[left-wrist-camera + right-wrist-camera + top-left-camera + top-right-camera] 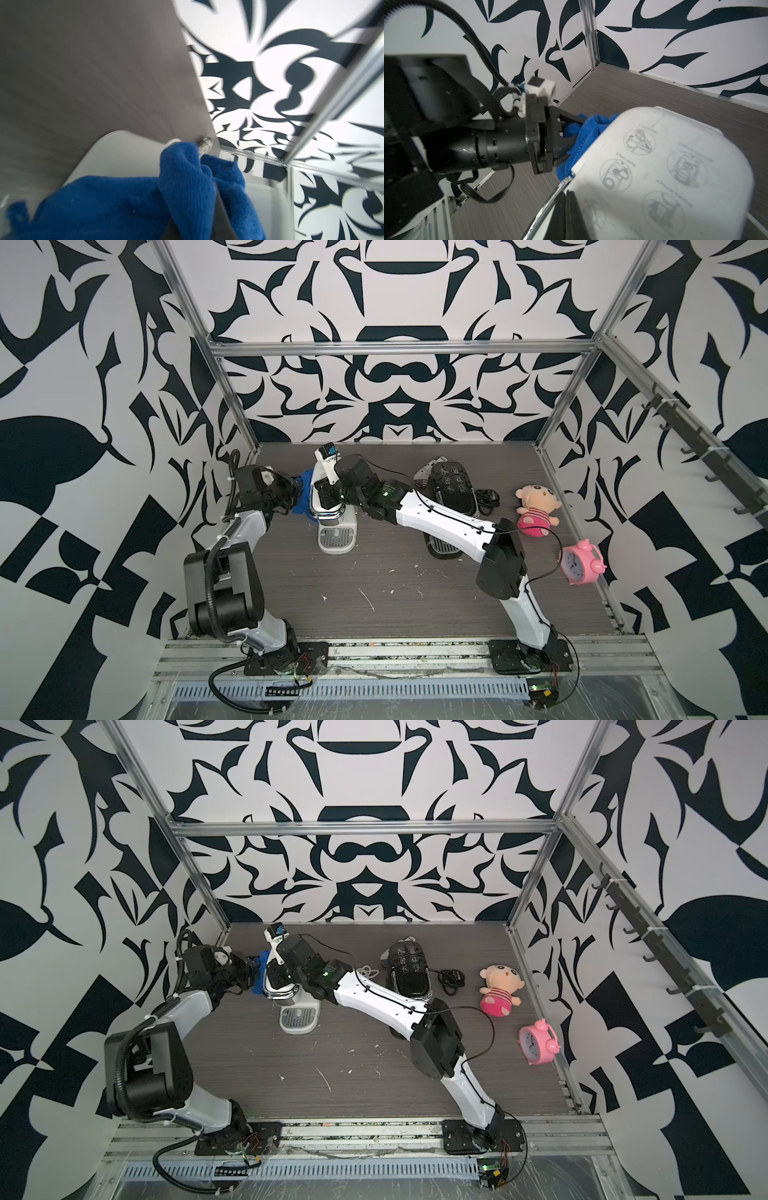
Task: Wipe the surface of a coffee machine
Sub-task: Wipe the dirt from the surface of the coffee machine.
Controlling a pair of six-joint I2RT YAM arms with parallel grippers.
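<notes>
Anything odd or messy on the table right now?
White flecks and streaks litter the dark table in front of the coffee machine, like chipped paint or debris. The pink alarm clock sits tilted at the table's right edge. Nothing else stands out.

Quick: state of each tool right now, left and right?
Left tool: closed on the blue cloth, against the coffee machine.
Right tool: closed, by the coffee machine; whether it grips anything cannot be told.
</notes>
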